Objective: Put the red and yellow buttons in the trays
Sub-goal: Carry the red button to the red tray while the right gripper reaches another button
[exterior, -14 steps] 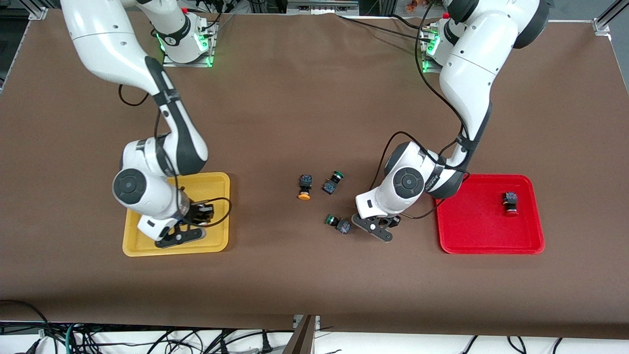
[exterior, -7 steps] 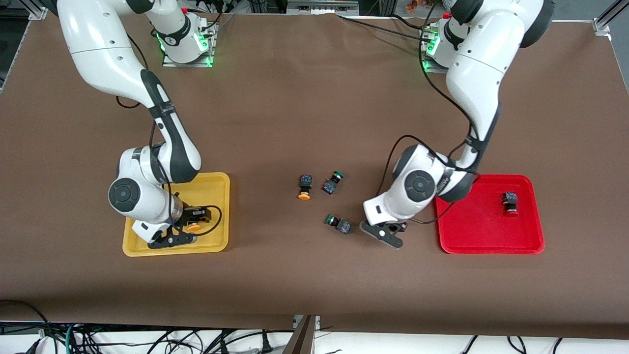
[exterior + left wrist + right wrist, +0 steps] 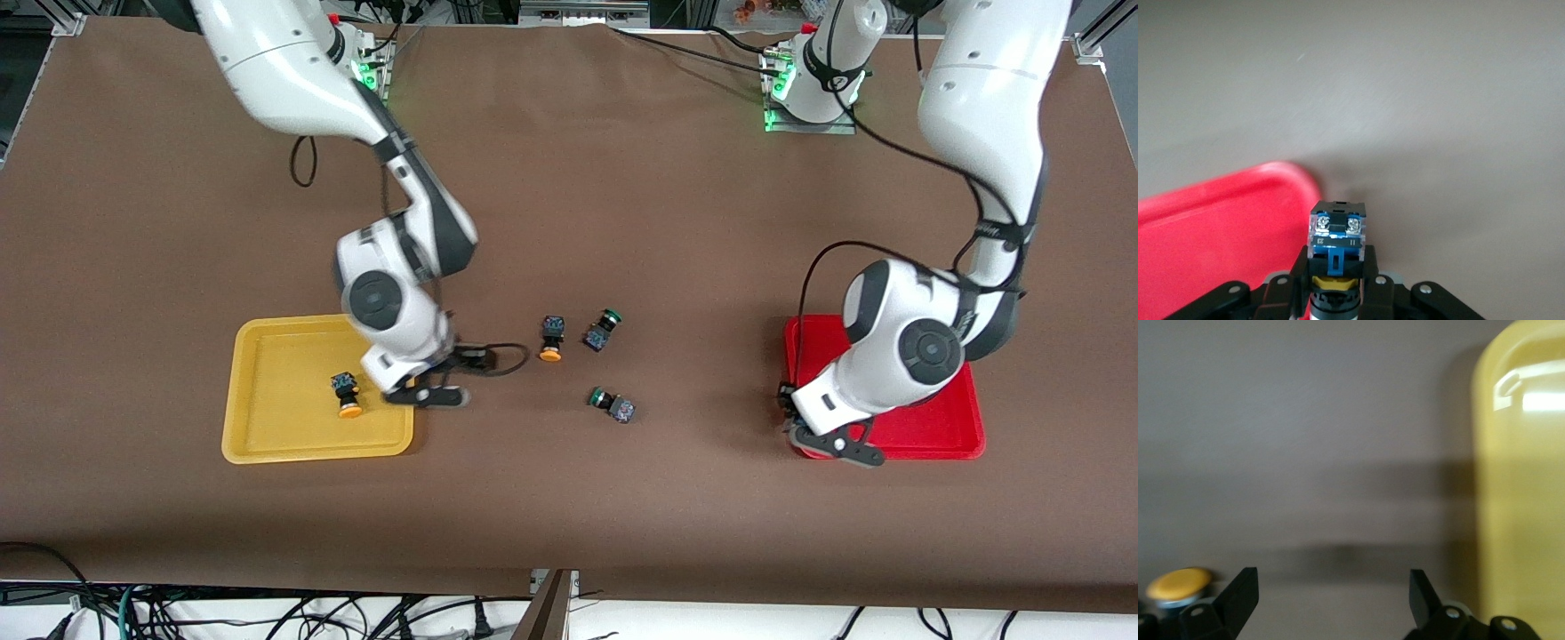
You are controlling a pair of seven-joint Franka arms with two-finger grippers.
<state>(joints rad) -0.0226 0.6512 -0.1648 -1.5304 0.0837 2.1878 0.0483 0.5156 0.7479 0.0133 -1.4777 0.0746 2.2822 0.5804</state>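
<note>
The loose push-button switch with a dark blue-black body and an orange-yellow cap (image 3: 551,339) lay on the brown bench (image 3: 569,196), about midway between the two trays. Its long axis ran almost straight toward the front camera. The cap pointed toward that camera and the terminal end pointed away from it.

The right tool (image 3: 427,394) was the nearer one. It hung over the bench just beside the shallow yellow plastic tray (image 3: 284,356), and the switch lay from it toward the left arm's end of the bench. In the right wrist view its fingers (image 3: 1238,587) stood spread with nothing between them, and the orange-yellow cap (image 3: 1178,583) showed beside one finger. I judged the tool had to travel that way and close across the body.

A second orange-yellow capped switch (image 3: 348,396) lay inside the yellow tray, cap toward the camera.

The left tool (image 3: 836,443) hung over the corner of the shallow red plastic tray (image 3: 925,427), clenched on another dark-bodied switch (image 3: 1337,230) with the terminals pointing out of the tool. I could not tell its cap colour.

Two green-capped switches (image 3: 603,329) (image 3: 612,404) lay near the loose one.
</note>
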